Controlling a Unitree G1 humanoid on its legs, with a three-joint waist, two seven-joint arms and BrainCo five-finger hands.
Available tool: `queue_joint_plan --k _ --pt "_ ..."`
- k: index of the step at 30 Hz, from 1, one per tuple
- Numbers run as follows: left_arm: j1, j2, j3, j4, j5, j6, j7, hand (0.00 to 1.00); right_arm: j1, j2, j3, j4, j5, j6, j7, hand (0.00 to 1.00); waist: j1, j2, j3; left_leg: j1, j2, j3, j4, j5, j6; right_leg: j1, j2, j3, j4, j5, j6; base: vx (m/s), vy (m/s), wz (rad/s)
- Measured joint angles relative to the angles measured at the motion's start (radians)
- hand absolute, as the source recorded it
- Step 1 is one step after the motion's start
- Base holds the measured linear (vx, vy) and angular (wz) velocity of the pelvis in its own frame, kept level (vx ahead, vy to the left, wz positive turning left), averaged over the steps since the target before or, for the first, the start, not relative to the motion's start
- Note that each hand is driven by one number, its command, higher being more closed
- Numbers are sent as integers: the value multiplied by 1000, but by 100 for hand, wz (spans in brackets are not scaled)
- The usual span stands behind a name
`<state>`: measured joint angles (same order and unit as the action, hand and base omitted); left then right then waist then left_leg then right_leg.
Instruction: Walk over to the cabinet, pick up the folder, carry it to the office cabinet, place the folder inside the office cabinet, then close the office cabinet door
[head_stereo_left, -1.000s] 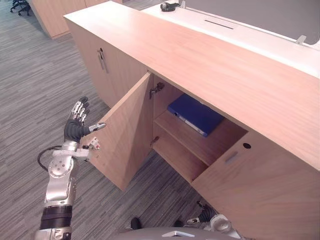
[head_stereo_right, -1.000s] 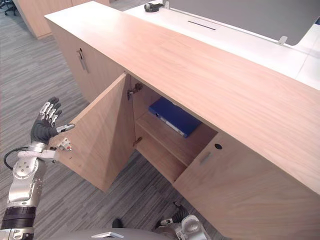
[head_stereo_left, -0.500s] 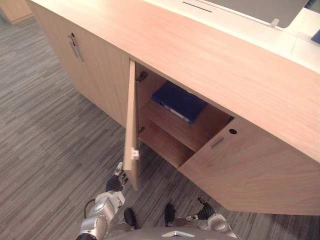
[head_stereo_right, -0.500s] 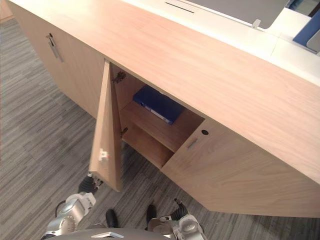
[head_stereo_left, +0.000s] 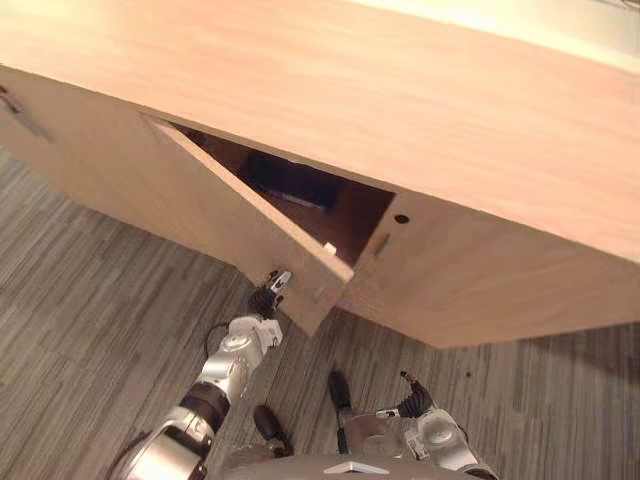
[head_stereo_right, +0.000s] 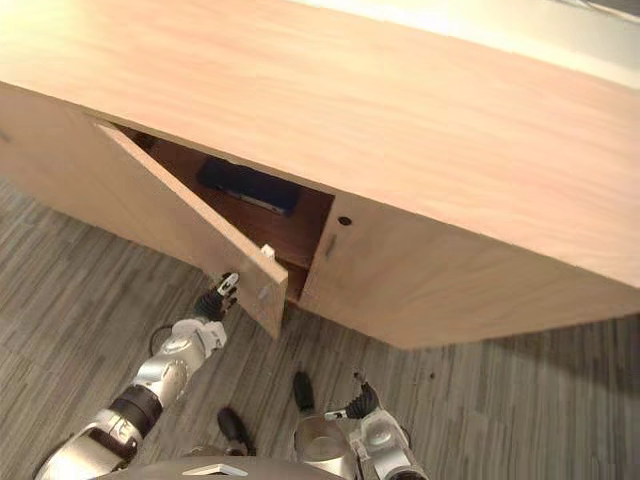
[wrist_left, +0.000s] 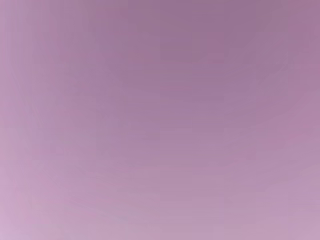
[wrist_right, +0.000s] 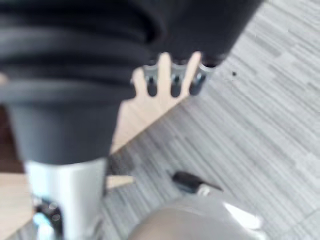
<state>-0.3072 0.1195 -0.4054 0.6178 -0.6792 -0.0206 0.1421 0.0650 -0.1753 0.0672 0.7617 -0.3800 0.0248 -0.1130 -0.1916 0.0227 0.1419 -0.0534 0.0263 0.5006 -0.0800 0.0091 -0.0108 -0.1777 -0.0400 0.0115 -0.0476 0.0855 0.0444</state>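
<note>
From my station I see the office cabinet from above, its door partly open and swung out over the grey striped carpet. The folder is inside the cabinet, dark blue and lying flat on the shelf in the shadowed opening, well apart from both hands. The left hand is up against the outer face of the door near its free lower corner; the one finger I can make out is straight, its pale silver tip touching the wood, so I read the hand as open and holding nothing. The right hand hangs low by the robot's side, above the carpet and clear of the cabinet; it is open. Beside the opening, the neighbouring door is closed, with a small dark hole near its upper corner.
</note>
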Motion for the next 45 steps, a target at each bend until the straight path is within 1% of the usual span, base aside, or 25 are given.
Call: queue_joint_plan --k 2,3,5,7,13,15,17,22,24,27,29,30,31,32,33,34,35,36,37,38,39,40,41,42,45 --pt "-39 0 0 20 18 -4 7 0 -2 0 -1 0 1 0 0 0 -8 2 3 -15 -2 10 0 0 0 -19 -1 7 -2 8 1 -34 -2 -19" --pt "-79 5 0 33 18 -6 18 0 -8 0 -8 1 21 0 -1 0 -24 7 6 -30 -6 19 0 1 2 -37 -5 16 -6 18 4 -32 2 -11" --pt "-116 11 -3 42 18 -7 26 0 -15 0 -23 1 26 0 -3 0 -40 15 15 -38 -11 21 0 2 3 -45 -10 18 -8 24 7 -16 5 -6" --pt "-166 19 -9 69 17 -8 28 0 -21 1 -32 0 32 0 -5 0 -47 22 19 -48 -16 28 0 2 3 -58 -14 27 -8 30 11 -31 9 -9" --pt "-254 38 -14 66 17 -13 28 0 -19 2 -36 -6 72 -3 -4 0 -52 22 20 -73 -25 35 -6 8 12 -85 -25 35 -12 45 16 -28 -1 -2" --pt "-267 41 -25 59 31 -39 23 0 -16 8 -41 -8 80 -5 -4 0 -53 22 20 -68 -30 34 -6 9 13 -79 -28 33 -11 46 18 0 0 0" --pt "-272 35 -30 55 38 -47 18 0 -14 14 -41 -8 80 -9 -4 0 -54 22 20 -63 -32 31 -6 9 13 -73 -30 30 -11 46 18 -3 -21 4" --pt "-248 39 -26 16 111 -50 7 0 -12 18 -43 -8 81 -9 -4 0 -52 22 20 -32 -33 27 -7 9 13 -39 -30 27 -15 46 17 1 -20 1" --pt "-179 44 -3 -62 150 -56 -11 0 -11 19 -43 -10 81 -10 -3 0 -52 22 20 -8 -31 25 -7 9 12 -13 -29 26 -21 45 16 2 -51 0" --pt "-84 50 21 -105 177 -66 -28 0 -5 18 -46 -9 80 -10 -2 0 -50 23 20 25 -26 20 -7 7 11 27 -26 18 -27 41 14 -1 -43 4" --pt "-15 53 45 -107 196 -66 -50 0 2 18 -53 -9 80 -10 0 0 -45 22 20 46 -22 18 -5 4 10 52 -23 13 -31 37 13 -11 -43 5" --pt "36 56 65 -106 218 -64 -63 0 6 18 -60 -4 80 -11 0 0 -38 22 20 57 -17 18 4 -10 3 64 -21 12 -29 28 11 -8 -46 6" --pt "87 58 89 -104 238 -61 -78 0 10 19 -67 5 80 -11 1 0 -28 19 20 39 -3 14 68 -42 5 72 -22 11 -21 22 11 -2 -38 6" --pt "114 57 101 -104 250 -60 -85 0 13 18 -73 6 80 -10 1 0 -21 18 19 26 7 6 113 -60 6 74 -22 12 -17 20 15 -4 -56 11" --pt "164 56 130 -95 274 -58 -90 0 15 16 -86 15 81 -10 0 0 -10 19 18 -2 21 -22 187 -91 9 79 -21 15 -13 18 15 -3 -34 7" --pt "186 57 145 -93 277 -55 -92 0 13 16 -93 25 81 -10 0 0 -3 18 18 -12 23 -53 212 -98 11 81 -20 17 -13 18 15 -5 -77 0" --pt "226 56 180 -88 289 -52 -93 0 6 18 -113 44 82 -10 0 0 18 14 17 -26 20 -147 241 -106 15 81 -19 26 -14 22 16 -11 -58 -9" --pt "258 57 215 -80 295 -49 -94 0 1 17 -128 54 99 -9 0 0 38 14 17 -30 14 -202 243 -114 9 79 -16 30 -15 31 19 -17 -60 -11" --pt "270 57 233 -69 302 -48 -94 0 -2 18 -132 62 102 -9 -1 0 45 12 16 -30 12 -206 241 -116 7 78 -12 30 -16 33 20 -30 -17 -7" --pt "291 57 271 -25 315 -47 -93 0 -4 19 -137 81 109 -9 0 0 58 6 12 -23 6 -204 231 -116 8 80 -14 35 -19 38 22 -33 5 -10" --pt "324 56 315 21 331 -42 -92 0 -3 26 -154 92 119 -8 0 0 63 0 8 2 -1 -199 210 -112 10 95 -17 42 -27 41 24 -31 11 -14" --pt "344 55 335 42 338 -39 -92 0 2 29 -161 93 119 -8 0 0 62 -2 2 15 -5 -198 195 -109 10 102 -19 44 -30 41 25 -27 21 -17" --pt "382 53 372 85 362 -33 -93 0 15 34 -170 94 120 -8 0 0 63 -7 -13 39 -14 -196 164 -104 8 109 -23 51 -33 37 30 -30 27 -15" --pt "405 49 402 120 378 -30 -92 0 22 36 -172 101 120 -8 0 0 68 -8 -31 44 -21 -195 144 -102 6 106 -25 58 -33 36 31 -30 28 -19" --pt "440 24 516 232 423 -20 -90 0 32 55 -190 133 123 -8 0 0 87 -22 -53 74 -37 -196 95 -87 5 109 -31 66 -33 33 36 -15 16 -9"
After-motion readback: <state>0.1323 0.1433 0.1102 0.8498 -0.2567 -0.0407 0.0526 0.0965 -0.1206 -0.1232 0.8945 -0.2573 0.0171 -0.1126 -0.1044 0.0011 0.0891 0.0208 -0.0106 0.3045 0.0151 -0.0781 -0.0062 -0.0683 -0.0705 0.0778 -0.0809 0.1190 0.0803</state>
